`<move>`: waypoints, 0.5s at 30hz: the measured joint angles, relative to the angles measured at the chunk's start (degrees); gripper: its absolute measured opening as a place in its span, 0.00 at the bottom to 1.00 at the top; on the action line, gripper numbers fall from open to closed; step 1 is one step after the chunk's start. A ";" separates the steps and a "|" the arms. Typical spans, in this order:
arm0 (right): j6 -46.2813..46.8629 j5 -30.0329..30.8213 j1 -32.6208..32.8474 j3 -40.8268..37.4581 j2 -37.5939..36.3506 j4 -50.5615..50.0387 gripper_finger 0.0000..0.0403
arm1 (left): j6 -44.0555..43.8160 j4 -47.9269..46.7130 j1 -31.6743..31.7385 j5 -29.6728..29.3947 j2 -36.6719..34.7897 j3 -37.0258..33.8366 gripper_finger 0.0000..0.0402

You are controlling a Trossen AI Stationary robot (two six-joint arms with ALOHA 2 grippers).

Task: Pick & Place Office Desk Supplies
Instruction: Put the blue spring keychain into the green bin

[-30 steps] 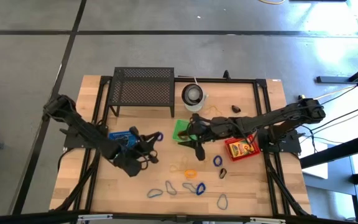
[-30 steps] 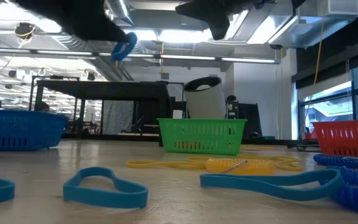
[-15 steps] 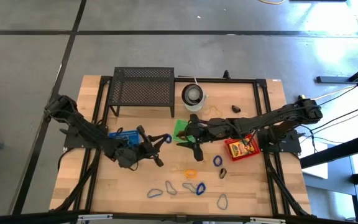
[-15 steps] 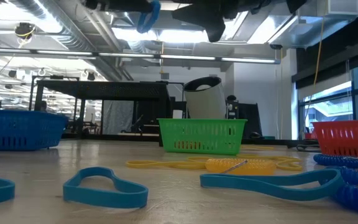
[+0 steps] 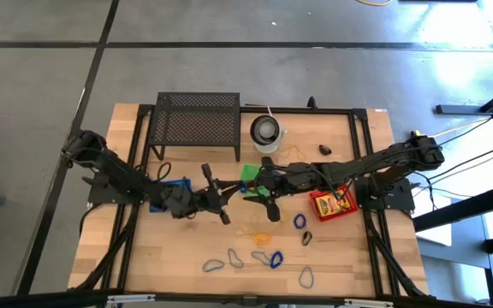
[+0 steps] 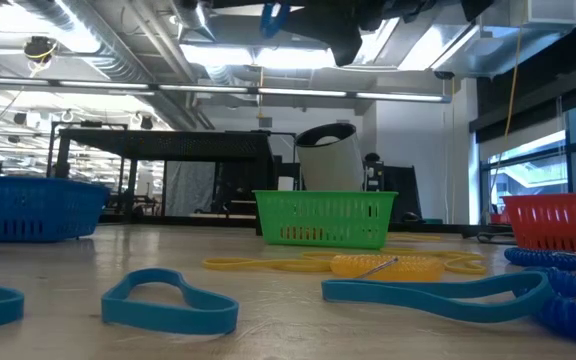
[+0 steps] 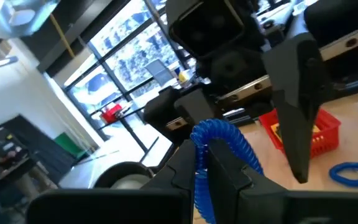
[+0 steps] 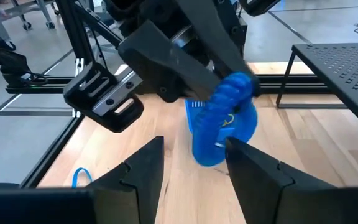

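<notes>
While the left gripper (image 5: 226, 190) was clamped on a blue coiled loop (image 7: 224, 138), you had it raised well above the table, facing the right gripper (image 5: 258, 190) over the spot just beside the green basket (image 5: 248, 172). The right gripper's fingers stood apart, empty, with the loop hanging between and just ahead of them in its wrist view (image 8: 225, 118). To my eye this was a hand-over in mid-air: the loop was picked, not yet placed.

The next move called for you to bring the right fingers around the free end of the coil, close them, and only then loosen the left. The coil looked springy, so a shallow bite could let it slip or flick away. Aim for the thick part.

Where it should end up I could not tell for sure; the blue basket (image 5: 171, 190) sat under the left arm, the red basket (image 5: 332, 205) near the right arm. Other loops (image 5: 268, 256) lay loose on the table (image 5: 349, 265), waiting.
</notes>
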 joint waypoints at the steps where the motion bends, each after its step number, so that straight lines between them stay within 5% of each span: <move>1: 0.00 0.02 0.00 0.00 0.00 0.00 0.43 | 0.15 -0.09 0.31 0.79 0.00 0.00 0.05; 15: 0.68 0.00 0.00 0.00 0.00 0.59 0.35 | -0.88 -0.18 0.86 5.22 0.00 0.00 0.05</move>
